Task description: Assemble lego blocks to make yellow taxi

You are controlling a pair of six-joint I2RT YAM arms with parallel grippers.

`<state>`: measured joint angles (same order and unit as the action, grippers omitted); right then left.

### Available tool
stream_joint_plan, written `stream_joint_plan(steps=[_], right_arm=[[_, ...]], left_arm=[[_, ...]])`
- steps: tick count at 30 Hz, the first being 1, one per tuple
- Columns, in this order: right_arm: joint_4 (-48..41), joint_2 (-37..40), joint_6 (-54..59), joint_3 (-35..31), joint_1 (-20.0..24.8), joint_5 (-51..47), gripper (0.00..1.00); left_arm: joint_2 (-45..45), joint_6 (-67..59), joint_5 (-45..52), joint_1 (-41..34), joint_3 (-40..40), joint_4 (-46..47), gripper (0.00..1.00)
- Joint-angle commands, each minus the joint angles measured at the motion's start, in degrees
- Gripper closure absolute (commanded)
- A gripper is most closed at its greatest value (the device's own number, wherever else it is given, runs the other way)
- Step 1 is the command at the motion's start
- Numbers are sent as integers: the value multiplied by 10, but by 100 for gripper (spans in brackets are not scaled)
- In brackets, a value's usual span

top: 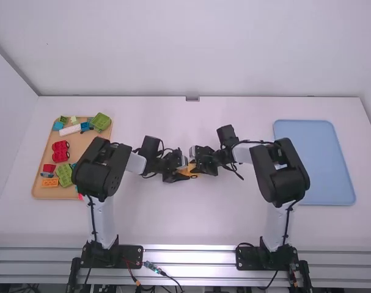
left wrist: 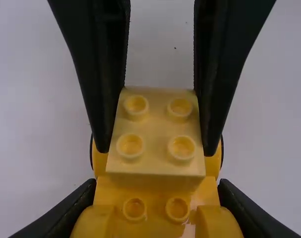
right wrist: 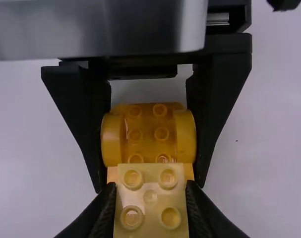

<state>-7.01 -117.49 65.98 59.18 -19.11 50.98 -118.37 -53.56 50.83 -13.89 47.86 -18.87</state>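
Observation:
In the high view, my left gripper [top: 183,174] and my right gripper [top: 195,163] face each other above the middle of the table, the orange-yellow car base [top: 186,171] between them. My left gripper [left wrist: 158,185] is shut on the sides of the base [left wrist: 155,191], which has round wheel-like ends and studs, in the left wrist view. My right gripper [right wrist: 150,185] is shut on a pale yellow block [right wrist: 150,198] in the right wrist view. That pale block [left wrist: 156,130] overlaps one end of the base; whether their studs are joined, I cannot tell.
A wooden tray [top: 81,145] at the left holds several red, green, blue, white and orange blocks, with the left arm's elbow over its right edge. At the right lies a blue tray [top: 313,162], the right arm's elbow beside and partly over its left edge.

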Motion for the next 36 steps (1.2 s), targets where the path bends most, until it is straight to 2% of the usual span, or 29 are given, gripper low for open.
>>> stream_joint_plan(steps=[1, 3, 13, 15, 19, 20, 21, 29, 31, 33, 34, 36], right_arm=[[-19, 15, -14, -7, 0, -28, 76], [-23, 16, -6, -7, 0, -30, 64], [-24, 16, -6, -7, -1, -31, 48], [-24, 16, -6, -7, 0, -28, 42], [-22, 16, -7, -7, 0, -28, 17], [-23, 16, -6, -7, 1, -28, 14], [-23, 18, -7, -7, 6, -22, 1], [-29, 39, 6, -7, 52, 76, 1], [-33, 42, 16, -7, 61, 94, 7], [-40, 44, 37, -7, 74, 123, 38], [-39, 44, 36, -7, 76, 127, 96], [-35, 44, 24, -7, 75, 123, 100]], left_arm=[[-26, 2, -131, 0, -14, 18, 81], [-26, 2, -131, 0, -14, 18, 82], [-26, 2, -130, 0, -14, 21, 82], [-26, 2, -131, 0, -14, 21, 82], [-26, 2, -131, 0, -14, 21, 82], [-26, 2, -131, 0, -14, 21, 82], [-26, 2, -130, 0, -14, 21, 82], [-26, 2, -131, 0, -14, 21, 84], [-26, 2, -131, 0, -14, 21, 84], [-26, 2, -131, 0, -14, 21, 84], [-26, 2, -130, 0, -14, 21, 85], [-26, 2, -130, 0, -14, 21, 85]])
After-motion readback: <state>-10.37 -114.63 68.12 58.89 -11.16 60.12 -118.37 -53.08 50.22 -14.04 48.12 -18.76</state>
